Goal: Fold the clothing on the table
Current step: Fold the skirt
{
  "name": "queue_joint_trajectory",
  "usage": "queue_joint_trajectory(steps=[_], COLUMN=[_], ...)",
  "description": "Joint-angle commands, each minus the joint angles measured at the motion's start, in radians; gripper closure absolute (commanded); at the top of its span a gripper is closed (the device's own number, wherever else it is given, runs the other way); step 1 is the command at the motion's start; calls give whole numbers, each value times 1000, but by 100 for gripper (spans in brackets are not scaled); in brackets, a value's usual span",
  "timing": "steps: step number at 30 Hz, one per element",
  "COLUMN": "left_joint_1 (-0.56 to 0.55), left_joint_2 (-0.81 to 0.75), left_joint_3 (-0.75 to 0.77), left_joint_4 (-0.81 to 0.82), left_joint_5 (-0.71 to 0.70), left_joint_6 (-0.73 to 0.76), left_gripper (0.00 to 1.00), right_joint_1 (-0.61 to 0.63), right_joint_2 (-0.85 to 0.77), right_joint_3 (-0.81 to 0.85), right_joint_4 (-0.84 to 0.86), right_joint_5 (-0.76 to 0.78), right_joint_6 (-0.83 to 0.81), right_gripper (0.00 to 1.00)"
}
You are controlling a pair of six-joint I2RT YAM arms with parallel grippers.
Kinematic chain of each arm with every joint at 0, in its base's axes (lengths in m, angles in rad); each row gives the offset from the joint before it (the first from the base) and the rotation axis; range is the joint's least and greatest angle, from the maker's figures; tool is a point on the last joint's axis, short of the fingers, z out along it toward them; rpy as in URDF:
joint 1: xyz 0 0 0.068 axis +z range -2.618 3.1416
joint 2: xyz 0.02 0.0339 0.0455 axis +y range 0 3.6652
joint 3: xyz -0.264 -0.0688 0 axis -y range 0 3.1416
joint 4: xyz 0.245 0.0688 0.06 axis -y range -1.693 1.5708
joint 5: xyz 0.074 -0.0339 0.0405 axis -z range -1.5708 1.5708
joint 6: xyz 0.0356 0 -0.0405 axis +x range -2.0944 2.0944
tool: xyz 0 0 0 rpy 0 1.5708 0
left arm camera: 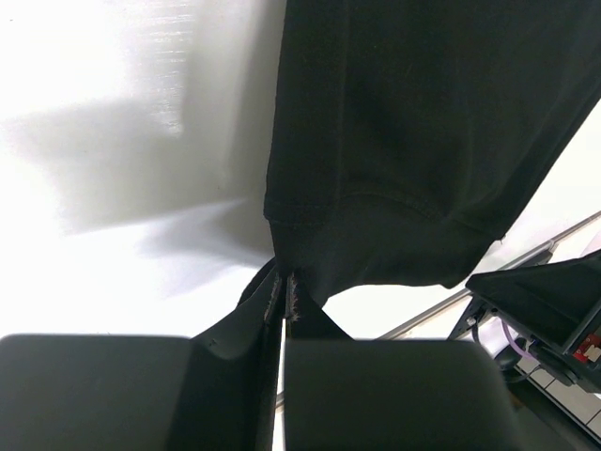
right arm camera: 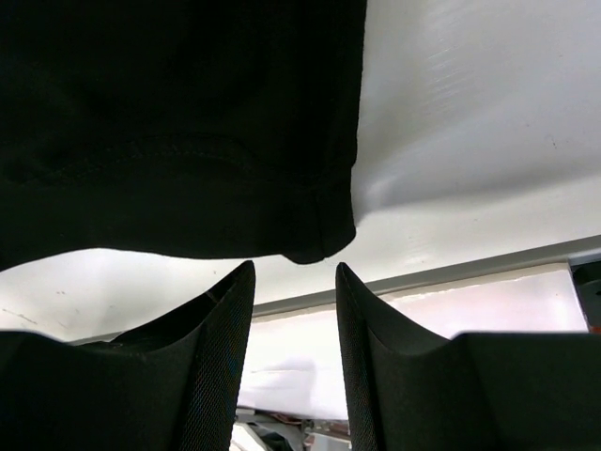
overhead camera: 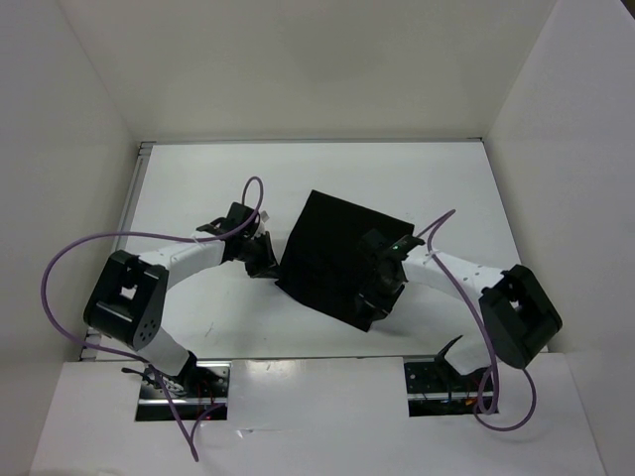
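Above table (overhead camera: 198, 178): clothing (overhead camera: 332, 248) corner pinched by left gripper (left arm camera: 284, 296).

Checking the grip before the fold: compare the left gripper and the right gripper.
The left gripper is shut; the right gripper stands open. The left gripper pinches a corner of the clothing; the right gripper holds nothing, a hemmed corner lying just ahead of it. Both are black, two-fingered and at the clothing's edge.
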Motion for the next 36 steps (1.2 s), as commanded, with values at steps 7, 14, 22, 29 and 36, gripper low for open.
queue_joint_trajectory(steps=[7, 14, 22, 29, 36], left_joint_1=[0, 9, 18, 18, 18], left_joint_2=[15, 24, 45, -108, -136], left_joint_3=[6, 17, 6, -66, -21], left_joint_4=[14, 14, 35, 2, -43], left_joint_5=[20, 29, 58, 69, 98], left_joint_6=[7, 7, 7, -49, -58], left_gripper=[100, 100, 100, 100, 100], right_joint_1=[8, 8, 8, 54, 54], right_joint_2=[94, 125, 171, -27, -138], right_joint_3=[-7, -16, -13, 21, 70], right_joint_4=[-13, -13, 4, -140, -211], right_joint_5=[22, 22, 2, -30, -32], right_joint_6=[10, 10, -1, -1, 42], right_gripper=[54, 60, 100, 100, 100])
